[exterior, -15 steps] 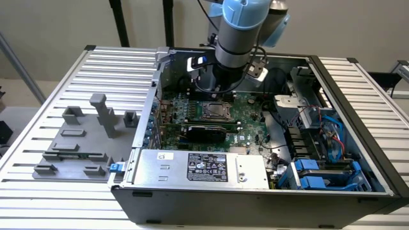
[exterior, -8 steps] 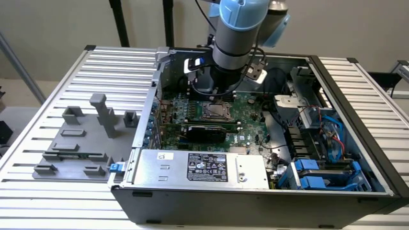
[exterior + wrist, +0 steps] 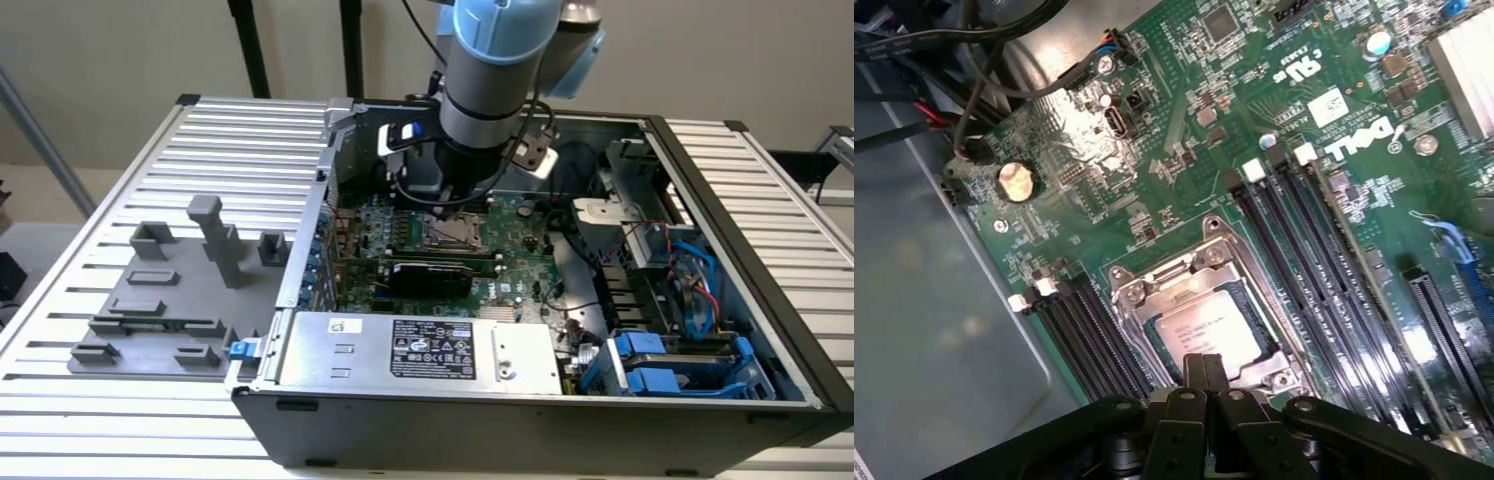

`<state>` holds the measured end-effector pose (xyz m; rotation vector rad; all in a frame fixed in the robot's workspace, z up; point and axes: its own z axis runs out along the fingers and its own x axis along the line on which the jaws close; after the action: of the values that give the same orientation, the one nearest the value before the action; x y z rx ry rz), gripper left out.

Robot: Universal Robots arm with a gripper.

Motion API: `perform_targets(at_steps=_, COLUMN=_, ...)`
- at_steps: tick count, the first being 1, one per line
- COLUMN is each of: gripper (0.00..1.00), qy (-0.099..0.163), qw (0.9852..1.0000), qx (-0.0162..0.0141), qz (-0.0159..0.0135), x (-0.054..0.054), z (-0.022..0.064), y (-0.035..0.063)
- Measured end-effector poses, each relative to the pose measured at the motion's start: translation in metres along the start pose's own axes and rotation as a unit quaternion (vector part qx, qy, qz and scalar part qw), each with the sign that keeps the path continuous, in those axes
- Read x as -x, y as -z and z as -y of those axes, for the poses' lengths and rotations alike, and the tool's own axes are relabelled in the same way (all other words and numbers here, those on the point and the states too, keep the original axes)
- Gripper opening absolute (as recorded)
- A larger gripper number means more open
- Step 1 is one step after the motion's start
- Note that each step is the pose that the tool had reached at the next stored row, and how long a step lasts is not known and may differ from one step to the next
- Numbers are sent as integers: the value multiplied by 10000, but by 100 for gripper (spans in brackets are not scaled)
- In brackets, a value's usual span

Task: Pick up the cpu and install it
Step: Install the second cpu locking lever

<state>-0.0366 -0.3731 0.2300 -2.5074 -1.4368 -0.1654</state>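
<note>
hand [image 3: 1204, 375] — closed, holding nothing | cpu [image 3: 1199, 330] — seated in socket [image 3: 1199, 305], just below hand

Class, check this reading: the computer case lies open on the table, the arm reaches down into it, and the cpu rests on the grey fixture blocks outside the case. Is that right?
One point is wrong. The cpu is not on the grey fixture blocks; it sits in the motherboard socket inside the case, just past the shut gripper, as the wrist view shows. The rest stands.
</note>
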Motion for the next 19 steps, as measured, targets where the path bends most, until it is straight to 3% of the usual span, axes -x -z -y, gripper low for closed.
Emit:
perform_targets(at_steps=11, gripper=11, qy=0, qw=10000, qx=0, qz=1, x=175, z=-12, y=187)
perform_targets(at_steps=19, gripper=11, qy=-1, qw=10000, qx=-3, qz=3, x=302, z=69, y=277)
